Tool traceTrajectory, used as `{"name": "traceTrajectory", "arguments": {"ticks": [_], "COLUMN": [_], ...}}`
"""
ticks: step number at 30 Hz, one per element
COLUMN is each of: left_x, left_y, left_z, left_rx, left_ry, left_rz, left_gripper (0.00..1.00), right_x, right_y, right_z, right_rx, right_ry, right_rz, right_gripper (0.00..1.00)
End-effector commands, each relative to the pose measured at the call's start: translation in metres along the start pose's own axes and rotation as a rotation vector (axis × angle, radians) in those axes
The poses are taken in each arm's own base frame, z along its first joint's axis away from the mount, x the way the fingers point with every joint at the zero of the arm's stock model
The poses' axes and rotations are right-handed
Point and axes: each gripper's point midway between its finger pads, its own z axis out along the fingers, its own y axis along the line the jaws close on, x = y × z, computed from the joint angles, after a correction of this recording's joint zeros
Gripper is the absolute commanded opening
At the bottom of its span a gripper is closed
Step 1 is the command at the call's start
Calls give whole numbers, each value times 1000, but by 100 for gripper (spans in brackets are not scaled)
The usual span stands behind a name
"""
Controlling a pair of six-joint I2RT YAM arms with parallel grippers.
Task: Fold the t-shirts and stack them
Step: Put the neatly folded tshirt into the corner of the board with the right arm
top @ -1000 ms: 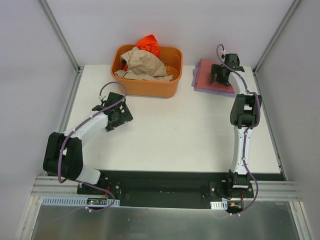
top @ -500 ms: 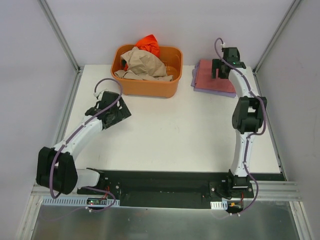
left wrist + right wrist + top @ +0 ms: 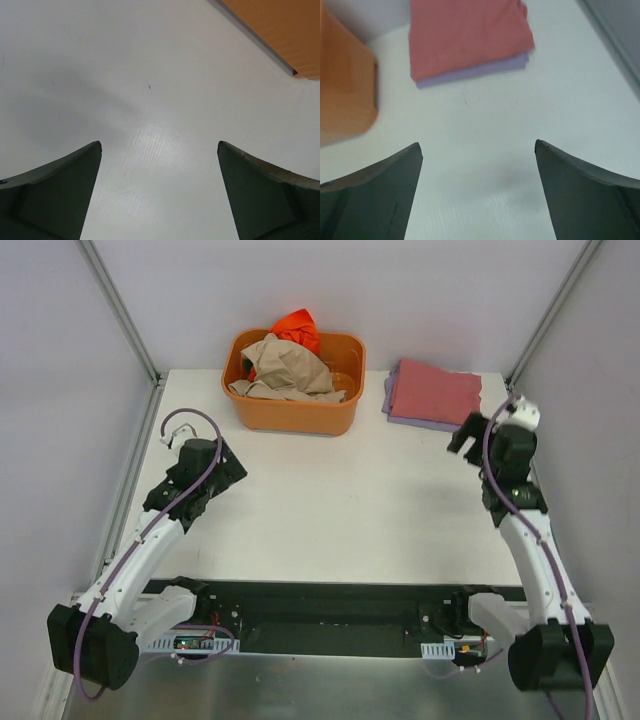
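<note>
A folded rose-red t-shirt lies on a folded lavender t-shirt at the back right of the table; both show in the right wrist view, the red one over the lavender one. A tan t-shirt and a bright orange t-shirt are bunched in the orange tub. My right gripper is open and empty, in front of the stack. My left gripper is open and empty over bare table, left of the tub.
The tub's orange wall shows at the top right of the left wrist view and at the left of the right wrist view. Metal frame posts stand at the back corners. A black rail runs along the near edge.
My right gripper has drawn back from over the folded stack toward the near right. My left arm has risen a little. The shirts have not moved.
</note>
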Motion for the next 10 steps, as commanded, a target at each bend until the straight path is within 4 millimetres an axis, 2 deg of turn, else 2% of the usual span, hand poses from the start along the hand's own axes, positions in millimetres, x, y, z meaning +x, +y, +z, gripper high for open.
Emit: {"name": "traceTrajectory", "arguments": {"ticks": [1,3,6,10], "left_x": [-4,-2,-4,-3], "left_y": [9,8,3,0], "left_z": [0,0,-2,-5], "left_rx": [-20,-11,15,45], "left_ry": [-26,-25,-31,-29], "left_rz": [11,8,-1,-6], "left_gripper": [99,99,99,99], "right_x": [79,102,120,107], "right_y": [-13,-25,-39,-41], "right_z": [-18,-29,-39,-48], "right_rx": [-41,-19,13,16], "right_ry": [42,48,28,-51], "right_rz": [117,121,140,186], "right_gripper": [96,96,96,96]}}
